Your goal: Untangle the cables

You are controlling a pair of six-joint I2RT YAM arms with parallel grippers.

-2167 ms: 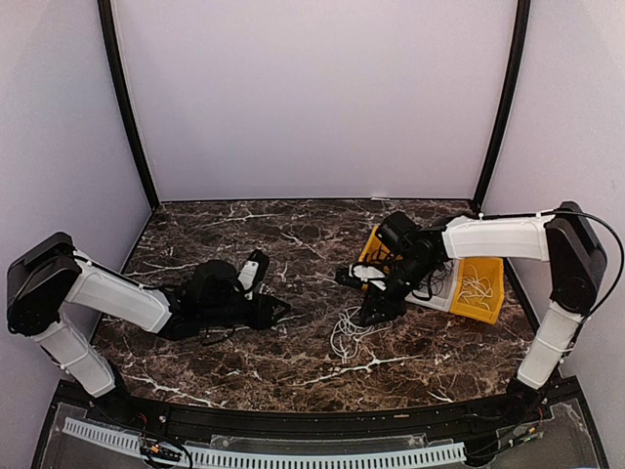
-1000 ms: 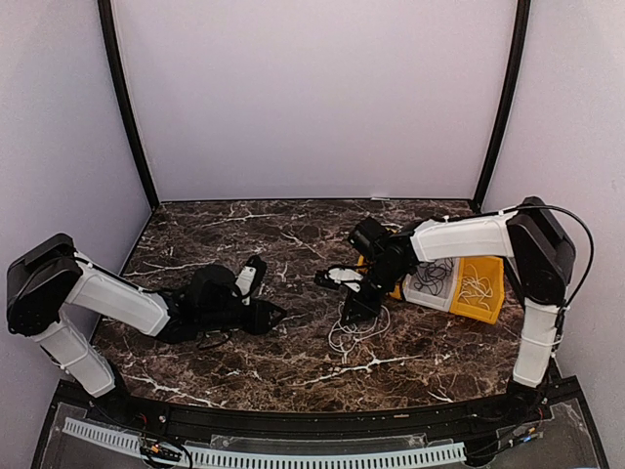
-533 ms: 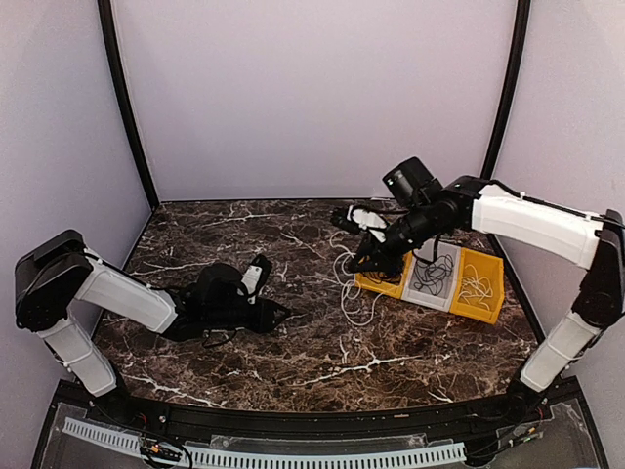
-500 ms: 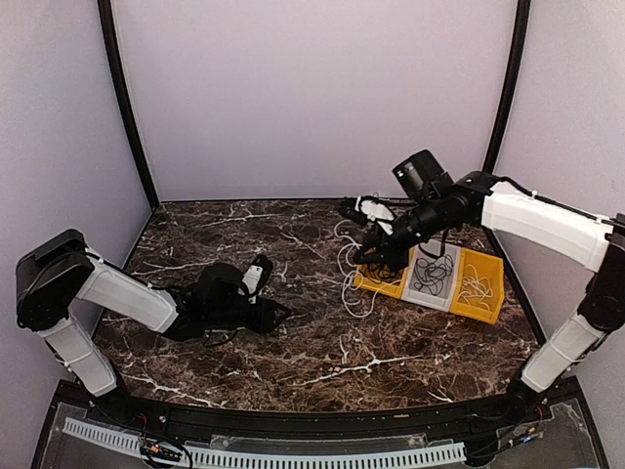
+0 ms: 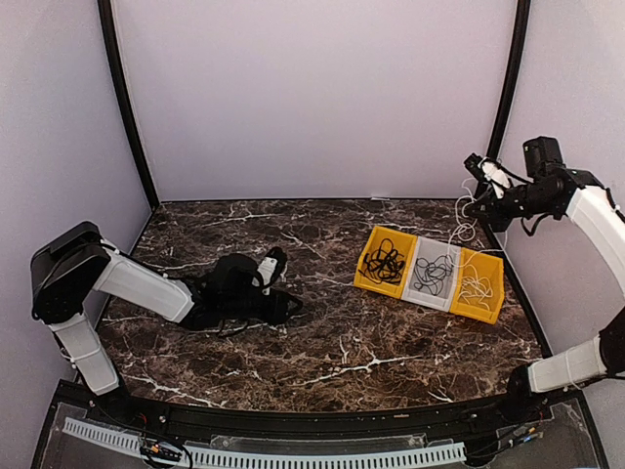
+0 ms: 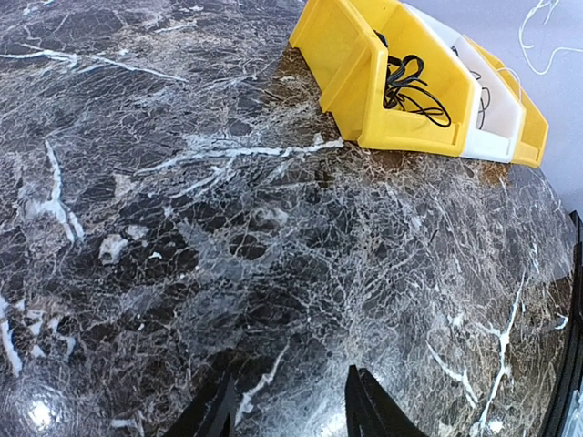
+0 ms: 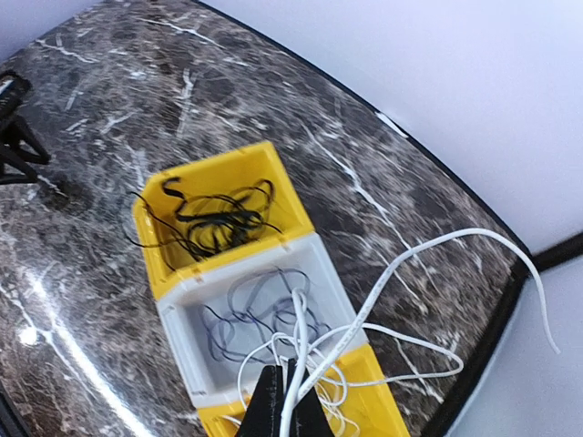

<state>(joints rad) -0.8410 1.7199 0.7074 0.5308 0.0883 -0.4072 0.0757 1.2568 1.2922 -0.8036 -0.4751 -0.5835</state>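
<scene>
Overhead, the right gripper (image 7: pixel 287 411) was clamped shut on a white cable (image 7: pixel 383 273). Its loops hung below the fingers, over the white middle bin (image 7: pixel 182 337) and the yellow end bin (image 5: pixel 477 313) that held white cables. To finish well, I judged, it should shift until the whole strand hung over that end bin, lower until the slack pooled inside, then release. A trailing loop could snag the grey cables (image 7: pixel 264 314). The left gripper (image 6: pixel 287 414) hovered low over the marble table (image 6: pixel 273 228), fingers apart and empty.
</scene>
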